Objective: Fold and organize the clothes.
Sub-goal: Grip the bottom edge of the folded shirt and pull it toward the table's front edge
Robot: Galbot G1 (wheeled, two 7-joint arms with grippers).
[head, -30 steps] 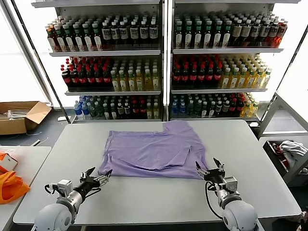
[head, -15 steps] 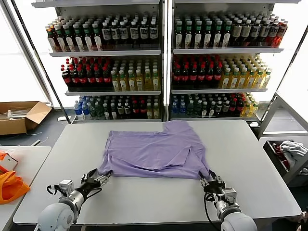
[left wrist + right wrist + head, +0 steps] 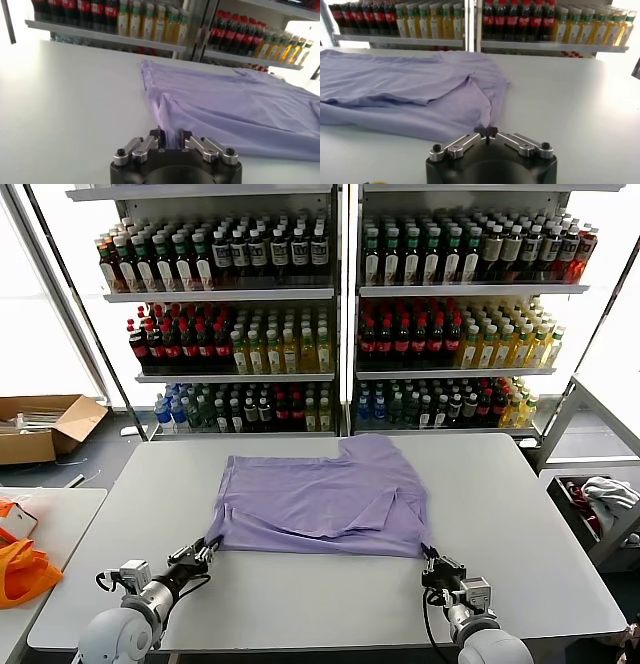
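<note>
The lavender T-shirt (image 3: 320, 496) lies partly folded and flat on the grey table (image 3: 300, 594). No printed graphic or neck label shows. My left gripper (image 3: 205, 551) is closing on the shirt's near left corner; in the left wrist view (image 3: 168, 136) the cloth (image 3: 235, 107) runs between the pads. My right gripper (image 3: 432, 561) is shut on the shirt's near right corner; in the right wrist view (image 3: 485, 132) the fingertips pinch the hem of the shirt (image 3: 410, 90). Both grippers sit low at the table's near side.
Shelves of bottled drinks (image 3: 330, 314) stand behind the table. A second table with a bright orange bag (image 3: 22, 569) is at the left. A cardboard box (image 3: 45, 424) lies on the floor at the left. A white-grey cloth bundle (image 3: 605, 494) sits in a bin at the right.
Both grippers moved down onto the shirt's near corners, the right now closed and the left still closing; they were open and just above the corners a second ago.
</note>
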